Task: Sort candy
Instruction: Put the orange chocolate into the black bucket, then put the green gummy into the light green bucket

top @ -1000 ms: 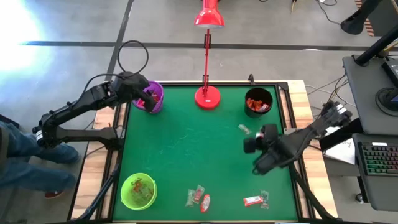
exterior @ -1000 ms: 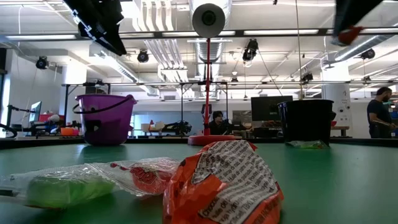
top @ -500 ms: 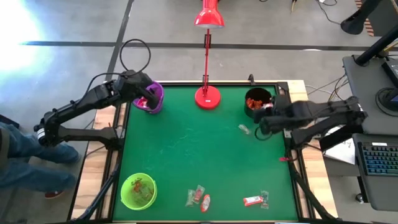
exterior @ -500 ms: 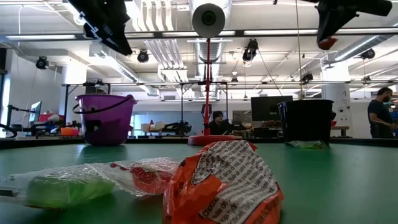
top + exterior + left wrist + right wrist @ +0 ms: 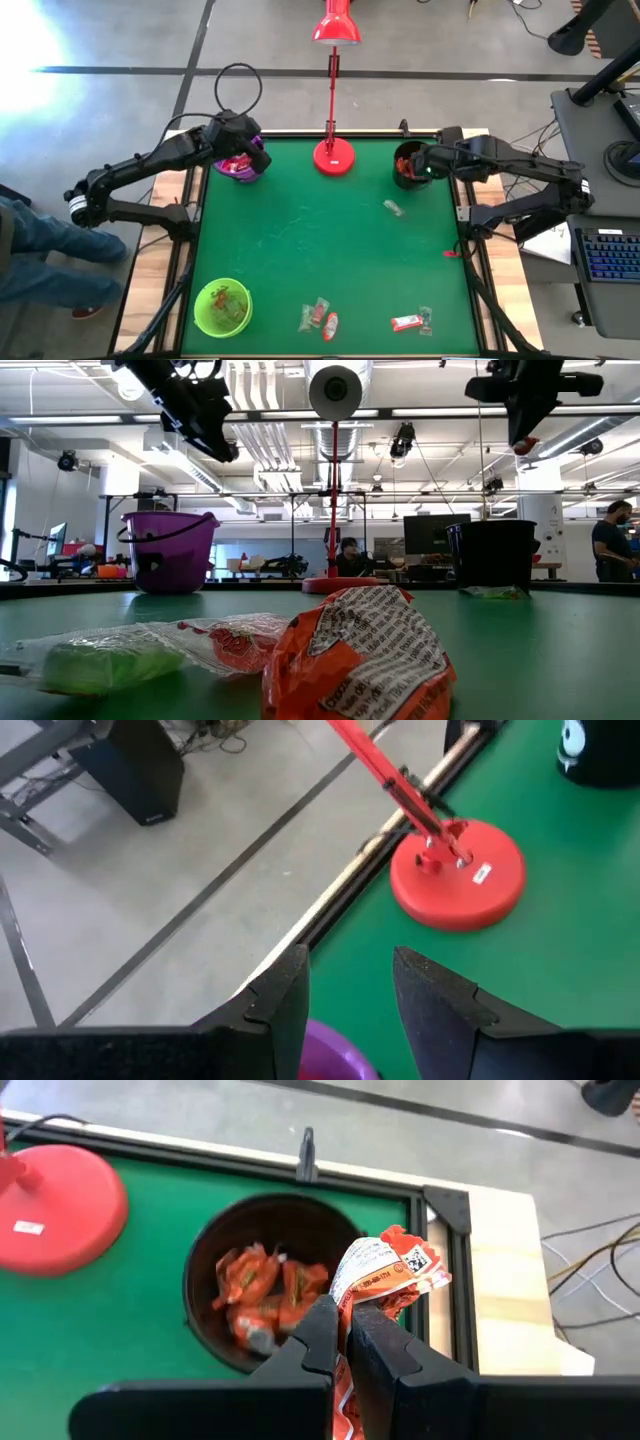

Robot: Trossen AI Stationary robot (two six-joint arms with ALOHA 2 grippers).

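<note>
- Your right gripper (image 5: 343, 1320) is pinching an orange candy (image 5: 385, 1272) right over the black cup (image 5: 262, 1280), already part-filled.
- Left gripper (image 5: 348, 995) hangs spread and empty above the purple cup (image 5: 239, 160).
- Loose candies (image 5: 318, 316) wait along the table's near edge, so there's plenty left.
- Your right wrist view shows the pinch itself.

a robotics lab; exposed ceiling ducts (image 5: 250, 400), monitors (image 5: 430, 532) on benches; bare concrete floor (image 5: 110, 100)

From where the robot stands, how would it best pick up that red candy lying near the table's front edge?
Probably straight down from above: the red candy lies flat on the green table. Pinch across its narrow middle, jaws spanning the short sides, clear of the clear wrapper beside it.
</note>
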